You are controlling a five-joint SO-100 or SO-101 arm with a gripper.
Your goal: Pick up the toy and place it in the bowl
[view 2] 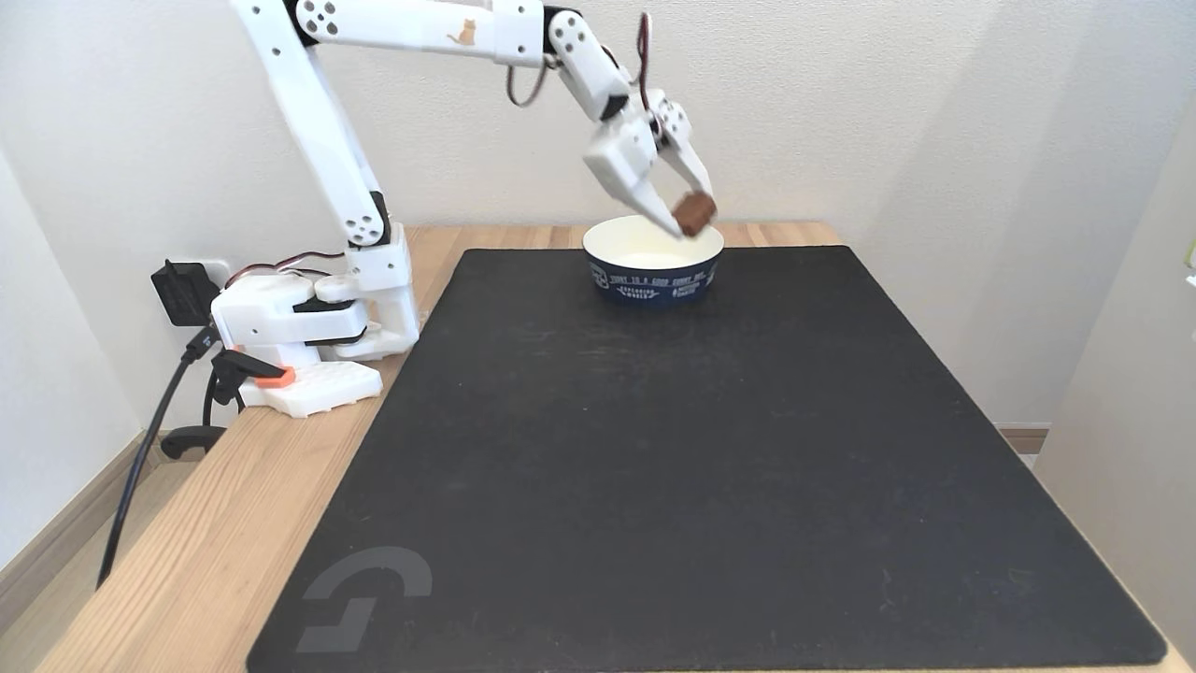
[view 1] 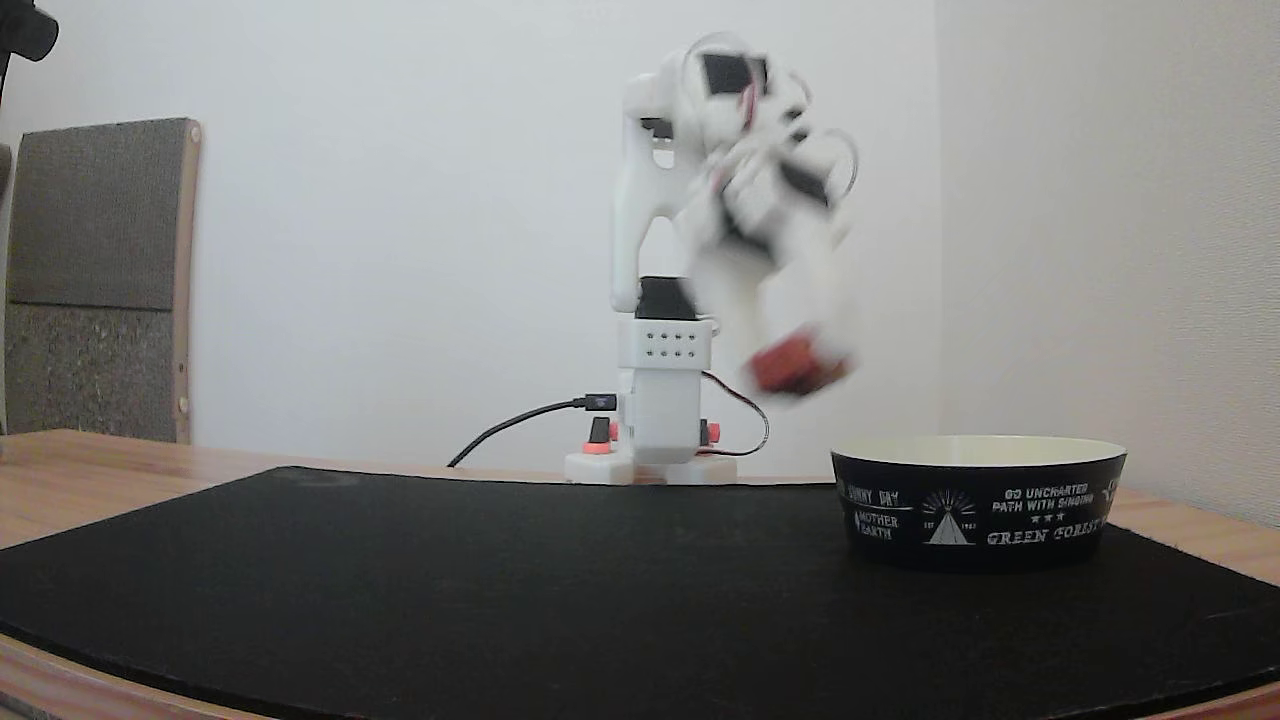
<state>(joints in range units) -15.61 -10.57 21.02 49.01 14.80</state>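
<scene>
My white gripper [view 2: 692,215] is shut on the toy [view 2: 695,213], a small red block, held in the air. In the fixed view from above, the toy hangs just over the right rim of the bowl [view 2: 654,276], a black bowl with a cream inside and white print. From the low fixed view the gripper [view 1: 800,365] is blurred by motion, and the toy [view 1: 795,368] hangs up and to the left of the bowl [view 1: 978,505].
A large black mat [view 2: 710,449] covers most of the wooden table [view 2: 206,523]. The arm's base [view 2: 308,327] with cables stands at the left edge. White walls close in behind and to the right.
</scene>
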